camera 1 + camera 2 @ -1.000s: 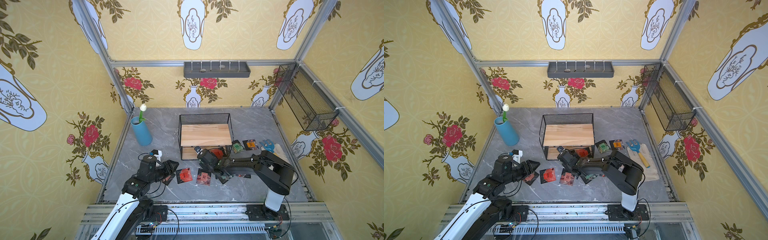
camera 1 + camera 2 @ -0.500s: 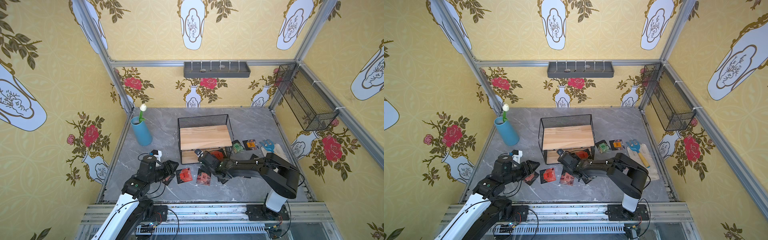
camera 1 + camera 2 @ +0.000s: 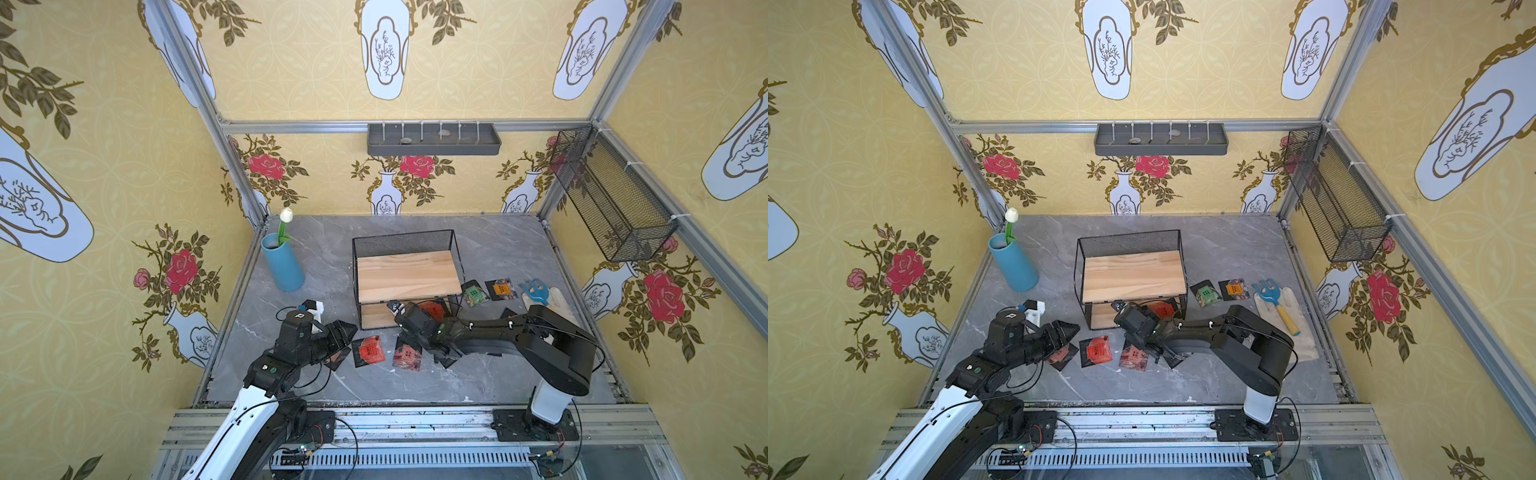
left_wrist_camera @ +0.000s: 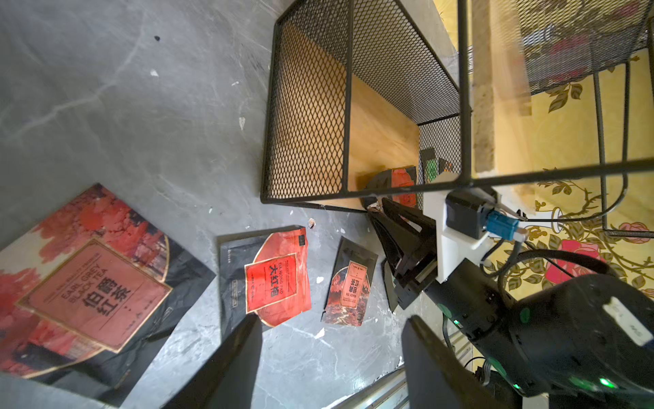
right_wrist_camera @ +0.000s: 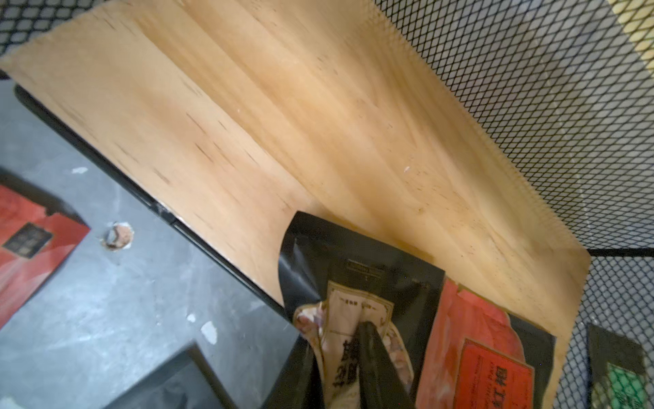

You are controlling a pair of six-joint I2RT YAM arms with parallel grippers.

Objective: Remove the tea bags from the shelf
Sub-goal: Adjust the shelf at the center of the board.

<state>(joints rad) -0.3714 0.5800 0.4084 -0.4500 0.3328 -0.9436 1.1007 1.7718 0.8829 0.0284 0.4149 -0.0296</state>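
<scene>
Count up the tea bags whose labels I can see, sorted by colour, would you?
Red bags: 4
Green bag: 1
Orange bag: 1
Beige bag: 1
Total: 7
Dark bags lying label-down by the right arm are too hidden to count.

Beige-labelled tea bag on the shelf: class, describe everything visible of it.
The beige-labelled tea bag is a glossy black sachet with a cream printed label, crumpled, one corner curled. It lies at the front edge of the lower board of the shelf, beside a red-labelled tea bag, pinched by the right gripper.
</scene>
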